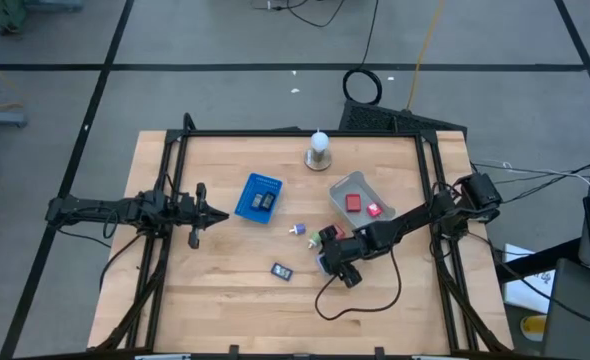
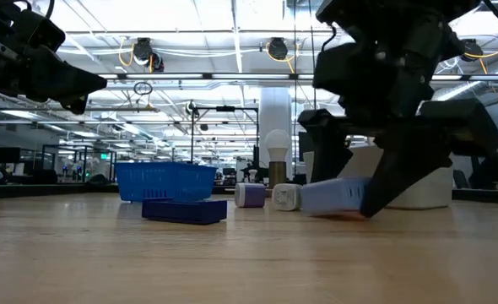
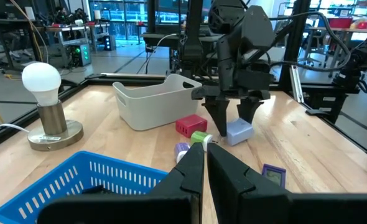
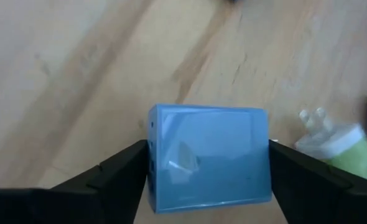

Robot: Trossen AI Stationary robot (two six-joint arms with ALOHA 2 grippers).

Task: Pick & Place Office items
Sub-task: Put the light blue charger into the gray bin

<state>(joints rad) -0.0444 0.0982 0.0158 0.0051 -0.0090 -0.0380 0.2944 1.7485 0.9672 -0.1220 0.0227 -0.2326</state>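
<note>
My right gripper (image 1: 335,266) points down near the table's middle, shut on a light-blue block (image 4: 205,155) that is just clear of the wood; the block also shows in the low view (image 2: 333,196) and the left wrist view (image 3: 238,132). A green bit (image 1: 327,237) and a purple-white bit (image 1: 298,230) lie just beyond it. A dark rectangular piece (image 1: 282,270) lies toward the near edge. Two dark pieces sit in the blue mesh basket (image 1: 259,196). Red blocks (image 1: 355,201) show at the grey tray (image 1: 340,188). My left gripper (image 1: 197,212) is shut and empty at the table's left. My right gripper pinches the light-blue block between its two fingers, one on each of two opposite sides (image 4: 152,163). The fingers (image 3: 222,115) come from above, pointing down. The block's underside is just clear of the table, slightly tilted.
A white bulb on a round base (image 1: 319,150) stands at the far middle. A black cable (image 1: 360,305) loops over the wood near the right gripper. The wood toward the near-left corner (image 1: 205,310) is bare.
</note>
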